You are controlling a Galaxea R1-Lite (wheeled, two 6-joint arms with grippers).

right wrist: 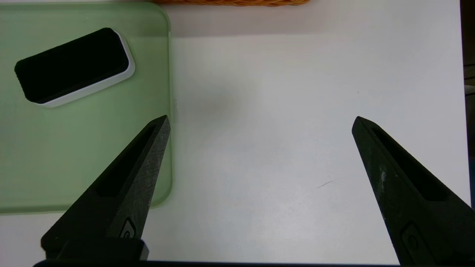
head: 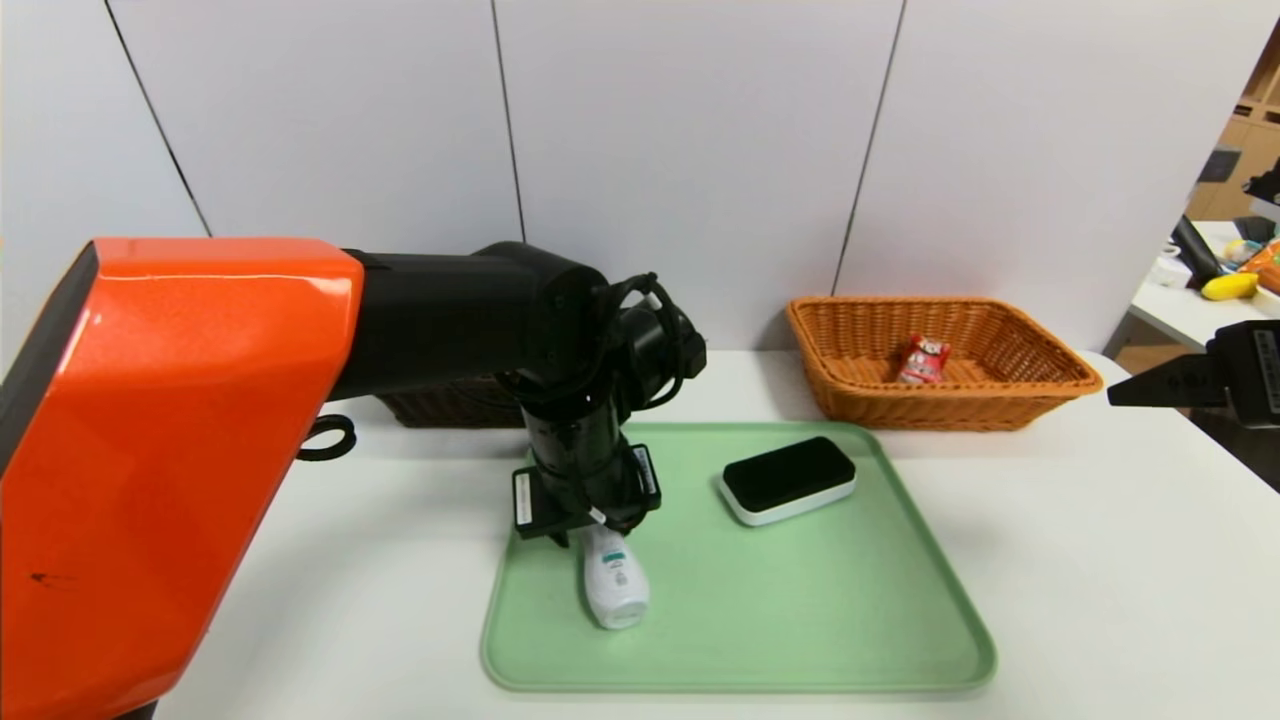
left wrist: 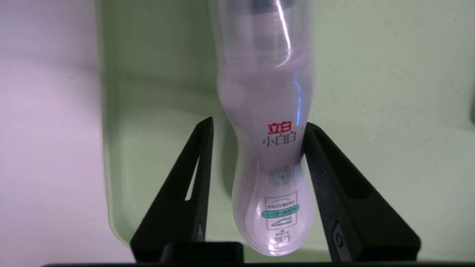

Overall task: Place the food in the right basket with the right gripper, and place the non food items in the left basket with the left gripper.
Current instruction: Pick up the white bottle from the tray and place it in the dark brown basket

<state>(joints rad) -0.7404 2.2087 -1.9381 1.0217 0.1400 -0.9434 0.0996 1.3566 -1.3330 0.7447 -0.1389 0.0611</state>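
On the white side table [head: 1165, 312] lie a yellow elongated object [head: 1230, 287], an orange packet [head: 1268, 268] and a black tube-shaped object [head: 1195, 250]; left of that table stands a white panelled wall [head: 690, 150]

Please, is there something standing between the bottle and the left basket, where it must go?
Nothing visible stands between the bottle and the left basket except the left end effector itself, around the bottle, and its arm, which partly hides the basket.
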